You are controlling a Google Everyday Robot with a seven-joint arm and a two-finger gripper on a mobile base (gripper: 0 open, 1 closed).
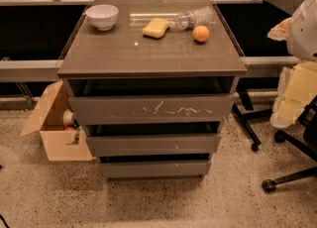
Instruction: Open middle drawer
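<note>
The cabinet (148,53) has three stacked dark grey-brown drawers. The middle drawer (148,144) has a plain front with a tiny white chip right of centre. It sits between the top front with white scratches (124,109) and the narrower bottom front (154,168). A dark gap shows above each front, and the middle front does not stick out past the others. My gripper is in view. Its yellow fingers and a white rounded part (303,24), probably my arm, show at the right edge, well apart from the drawers.
On the cabinet top are a white bowl (102,16), a yellow sponge (155,27), a lying plastic bottle (194,18) and an orange (200,33). An open cardboard box (57,133) stands on the floor at the left. Office chair legs (290,175) and my gripper's yellow fingers (294,95) are at the right.
</note>
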